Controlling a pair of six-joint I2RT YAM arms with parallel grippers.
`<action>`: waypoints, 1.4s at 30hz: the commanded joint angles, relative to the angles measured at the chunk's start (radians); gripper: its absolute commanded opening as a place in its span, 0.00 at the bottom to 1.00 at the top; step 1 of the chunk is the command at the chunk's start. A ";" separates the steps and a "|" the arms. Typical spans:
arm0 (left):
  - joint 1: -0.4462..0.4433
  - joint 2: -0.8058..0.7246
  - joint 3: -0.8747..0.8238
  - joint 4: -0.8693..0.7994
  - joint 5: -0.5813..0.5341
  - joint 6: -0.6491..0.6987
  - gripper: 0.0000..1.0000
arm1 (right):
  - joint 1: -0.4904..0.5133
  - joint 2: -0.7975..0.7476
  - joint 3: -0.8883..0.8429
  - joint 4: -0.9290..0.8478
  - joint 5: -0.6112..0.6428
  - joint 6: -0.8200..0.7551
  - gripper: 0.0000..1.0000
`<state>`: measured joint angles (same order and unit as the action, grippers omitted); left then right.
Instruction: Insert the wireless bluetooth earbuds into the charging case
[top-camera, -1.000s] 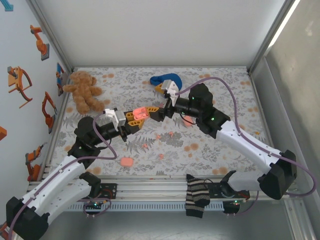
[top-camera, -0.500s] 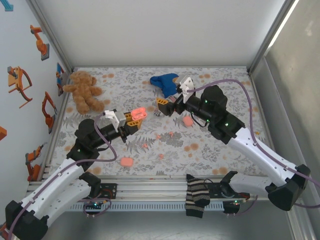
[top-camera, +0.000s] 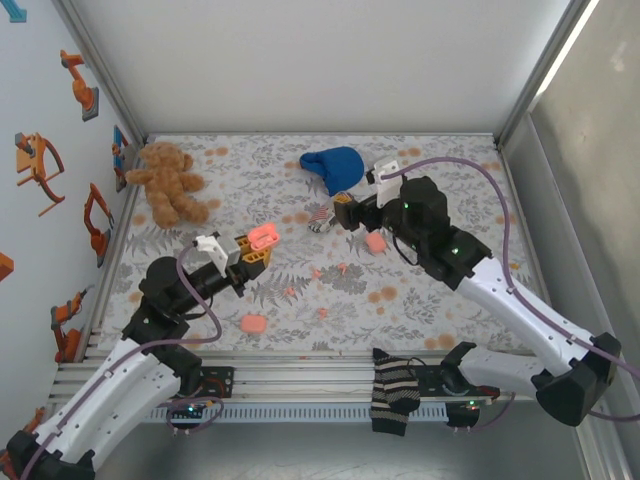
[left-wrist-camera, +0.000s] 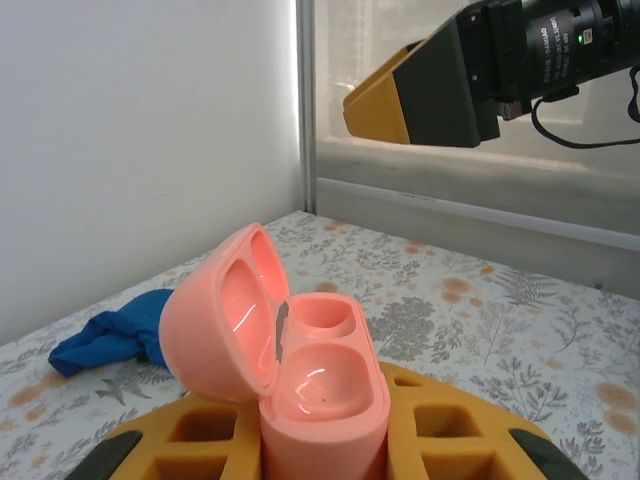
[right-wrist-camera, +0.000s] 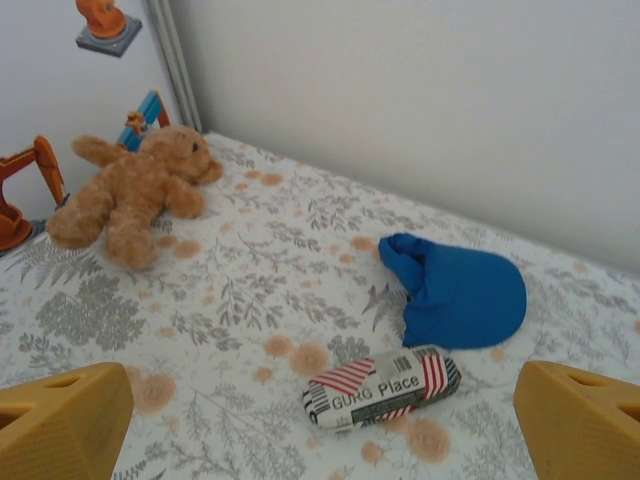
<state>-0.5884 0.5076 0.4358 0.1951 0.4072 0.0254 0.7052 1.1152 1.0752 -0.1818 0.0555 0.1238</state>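
Both arms have drawn apart over the last second. The right gripper (top-camera: 345, 213) has retreated from the middle toward the far right. The left gripper (top-camera: 252, 247) has pulled back toward the near left, taking the charging case (left-wrist-camera: 300, 340) with it.

The left gripper is clamped on the case base. The lid is hinged open, and both wells appear empty in the left wrist view. The right gripper's fingers stand wide apart with nothing between them, and a striped packet (right-wrist-camera: 382, 388) lies on the table (top-camera: 440, 300) ahead of it.

Several earbuds (top-camera: 343, 267) lie loose mid-table, between the arms and apart from both grippers.

Assessment: no insertion has been made. An earbud must be collected next.
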 joint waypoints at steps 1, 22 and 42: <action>-0.002 -0.048 -0.005 -0.058 -0.044 -0.010 0.00 | -0.022 0.040 -0.008 -0.112 -0.071 0.087 0.92; -0.003 -0.111 0.006 -0.136 -0.059 -0.012 0.00 | -0.027 0.413 -0.026 -0.188 -0.343 0.163 0.62; -0.003 -0.112 -0.014 -0.115 -0.060 -0.044 0.00 | 0.052 0.738 0.152 -0.255 -0.333 0.015 0.52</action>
<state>-0.5884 0.3996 0.4313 0.0521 0.3542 0.0010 0.7456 1.8355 1.1927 -0.4091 -0.2874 0.1661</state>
